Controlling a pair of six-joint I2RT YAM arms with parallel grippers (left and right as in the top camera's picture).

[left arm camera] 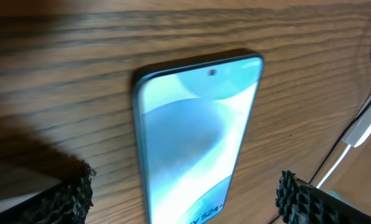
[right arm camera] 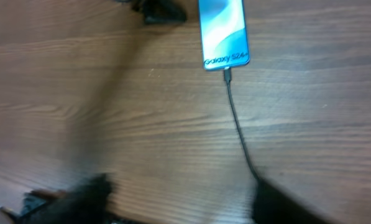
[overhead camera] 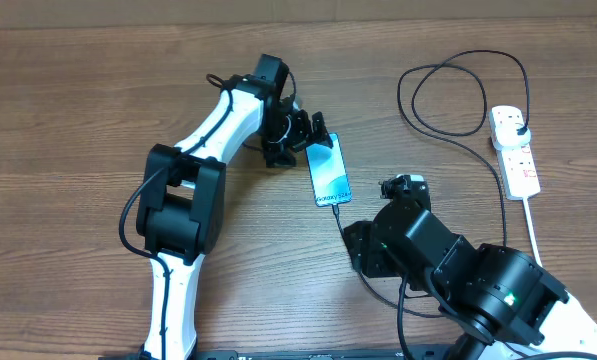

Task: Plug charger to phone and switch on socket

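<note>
Nearest, right gripper (right arm camera: 179,196): its blurred fingers (right arm camera: 79,199) were seen standing apart with bare wood between them; nothing was clasped.
Charger (right arm camera: 238,134): the thin black cable was laid from just beside the right-hand finger of that gripper straight ahead to the phone (right arm camera: 224,31); beyond that it was looped wide across the table (overhead camera: 78,100) toward the socket (overhead camera: 515,150).
Connector tip (right arm camera: 227,76): it was judged seated in the phone's end under the small text, ahead of the right fingers; no gap could be made out.
Phone: it was laid flat with its screen lit blue-teal, ahead of the right fingers and between the left ones.
Left gripper (left arm camera: 185,199): it was spread wide, with a finger (left arm camera: 67,196) on either side of the phone and wood showing in both gaps; the phone was released, not touched.
Socket: the white strip was set well apart from both pairs of fingers, beyond and to the right of the right gripper; a black plug (overhead camera: 519,127) was seen in its far outlet.
Done: plugging the charger into the phone was judged complete.
Left: switching the socket on was judged outstanding; whether it was already on could not be told.
</note>
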